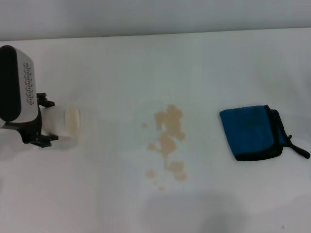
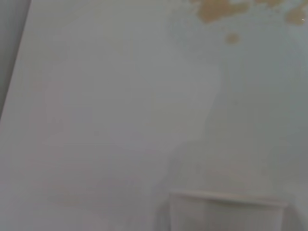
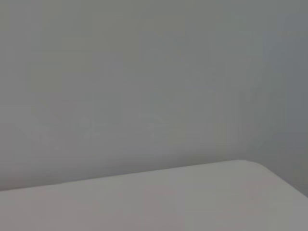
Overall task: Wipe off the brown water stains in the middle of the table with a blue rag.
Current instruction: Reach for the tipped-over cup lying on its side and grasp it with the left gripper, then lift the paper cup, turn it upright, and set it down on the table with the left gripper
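The brown water stains (image 1: 167,141) are pale tan blotches and droplets in the middle of the white table (image 1: 146,63). Some of them also show in the left wrist view (image 2: 224,8). The blue rag (image 1: 250,132) lies folded on the table to the right of the stains, with its black loop tag pointing right. My left gripper (image 1: 46,121) is at the left edge of the head view, open around a white cup (image 1: 68,121) lying on its side, tan inside facing the stains. The cup's rim also shows in the left wrist view (image 2: 226,214). My right gripper is out of view.
The table's far edge meets a grey wall at the top of the head view. The right wrist view shows only a rounded table corner (image 3: 192,202) against the grey wall.
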You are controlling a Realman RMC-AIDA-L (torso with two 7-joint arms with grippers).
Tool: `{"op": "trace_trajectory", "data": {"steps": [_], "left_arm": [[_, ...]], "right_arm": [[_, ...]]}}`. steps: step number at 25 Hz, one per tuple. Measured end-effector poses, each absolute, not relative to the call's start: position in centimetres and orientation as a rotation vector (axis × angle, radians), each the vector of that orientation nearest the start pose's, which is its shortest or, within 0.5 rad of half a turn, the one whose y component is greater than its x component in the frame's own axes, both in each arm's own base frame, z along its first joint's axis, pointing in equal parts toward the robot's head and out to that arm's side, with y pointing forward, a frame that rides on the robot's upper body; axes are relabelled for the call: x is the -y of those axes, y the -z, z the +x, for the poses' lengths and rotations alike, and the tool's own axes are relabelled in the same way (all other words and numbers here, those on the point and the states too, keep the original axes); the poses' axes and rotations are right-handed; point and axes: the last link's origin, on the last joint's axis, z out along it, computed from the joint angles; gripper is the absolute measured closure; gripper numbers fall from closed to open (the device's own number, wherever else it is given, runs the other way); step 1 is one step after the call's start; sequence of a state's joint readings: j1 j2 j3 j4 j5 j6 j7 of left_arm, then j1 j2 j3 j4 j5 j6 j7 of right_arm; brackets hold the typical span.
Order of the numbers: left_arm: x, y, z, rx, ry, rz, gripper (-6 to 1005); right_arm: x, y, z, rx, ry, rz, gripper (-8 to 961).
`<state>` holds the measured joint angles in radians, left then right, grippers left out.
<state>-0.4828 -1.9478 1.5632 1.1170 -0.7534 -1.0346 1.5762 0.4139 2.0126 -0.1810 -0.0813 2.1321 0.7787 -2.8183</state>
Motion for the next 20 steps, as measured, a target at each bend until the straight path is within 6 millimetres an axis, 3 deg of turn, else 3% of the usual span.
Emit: {"op": "trace_trajectory", "data": {"steps": [10, 20], "left_arm": [[-37.9, 1.9, -26.2, -0.23, -0.474, -2.662, 126], [-37.1, 2.6, -25.9, -0.136, -0.219, -2.661, 144]], "right_arm": [[-30.4, -5.6, 45.3, -0.952, -0.316, -1.269, 567], [-30.3, -5.7, 45.3, -0.946, -0.318, -1.27, 567]]}}
